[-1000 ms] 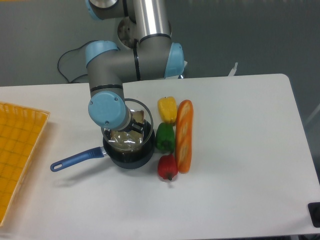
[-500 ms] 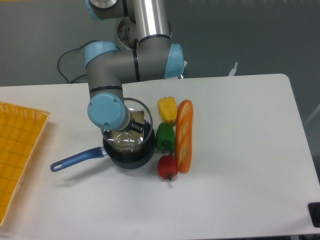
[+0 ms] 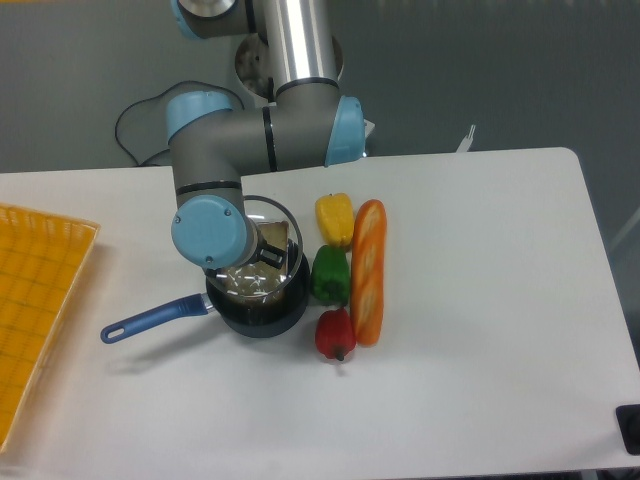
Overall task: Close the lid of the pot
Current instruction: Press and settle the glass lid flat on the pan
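Observation:
The black pot [image 3: 256, 310] with its long blue handle [image 3: 150, 319] stands on the white table, left of the vegetables. The glass lid [image 3: 284, 232] hangs tilted over the pot, its metal rim arching up behind the wrist and its lower edge near the pot's rim. My gripper [image 3: 270, 254] reaches down from the blue-capped wrist [image 3: 208, 230] and is shut on the lid. The lid's knob is hidden by the fingers and wrist.
Right of the pot lie a yellow pepper [image 3: 334, 218], a green pepper [image 3: 329, 274], a red pepper [image 3: 335, 334] and a long bread loaf [image 3: 367, 270]. An orange tray [image 3: 30, 310] sits at the table's left edge [image 3: 10, 190].
The wrist has barely moved, with the lid still in the gripper over the pot. The pot and the vegetables have not moved.

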You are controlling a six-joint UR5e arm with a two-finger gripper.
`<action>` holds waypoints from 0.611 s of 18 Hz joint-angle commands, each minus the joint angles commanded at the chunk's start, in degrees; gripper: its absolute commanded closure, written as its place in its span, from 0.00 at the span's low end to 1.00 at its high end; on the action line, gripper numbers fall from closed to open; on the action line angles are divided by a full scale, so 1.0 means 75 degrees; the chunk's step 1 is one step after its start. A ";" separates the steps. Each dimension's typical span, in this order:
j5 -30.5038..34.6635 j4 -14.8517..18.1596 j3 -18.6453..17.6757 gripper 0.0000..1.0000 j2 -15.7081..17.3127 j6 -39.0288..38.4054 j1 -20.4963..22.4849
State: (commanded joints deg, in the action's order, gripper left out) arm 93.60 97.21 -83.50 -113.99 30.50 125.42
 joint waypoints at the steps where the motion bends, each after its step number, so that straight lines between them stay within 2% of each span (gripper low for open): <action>1: 0.0000 0.0012 0.0024 0.51 -0.0012 0.0000 0.0000; 11: -0.0035 -0.0023 0.0211 0.51 -0.0129 -0.0023 0.0012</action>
State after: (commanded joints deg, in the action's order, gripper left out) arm 93.34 97.03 -81.91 -114.96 30.32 125.51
